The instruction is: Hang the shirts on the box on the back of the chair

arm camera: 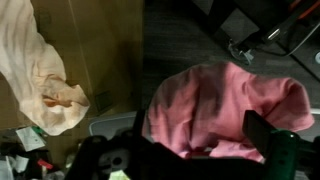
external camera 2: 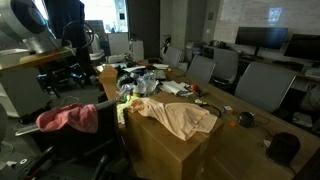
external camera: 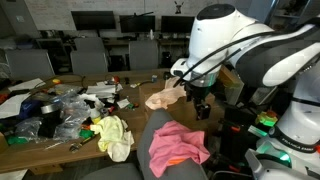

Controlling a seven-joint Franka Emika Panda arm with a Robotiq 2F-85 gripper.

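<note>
Presently the pink shirt [external camera: 178,145] is draped over the chair back [external camera: 152,130], while the tan shirt [external camera 2: 182,118] is spread on the box [external camera 2: 170,155]. The gripper [external camera: 201,106] is held open and empty; with a shallow pinch, the tan shirt could be grasped.

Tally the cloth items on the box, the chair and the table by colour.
Pink shirt, draped over the chair back: 1
Peach shirt, lying on the box: 1
Yellow cloth, at the edge of the table: 1
Total: 3
</note>
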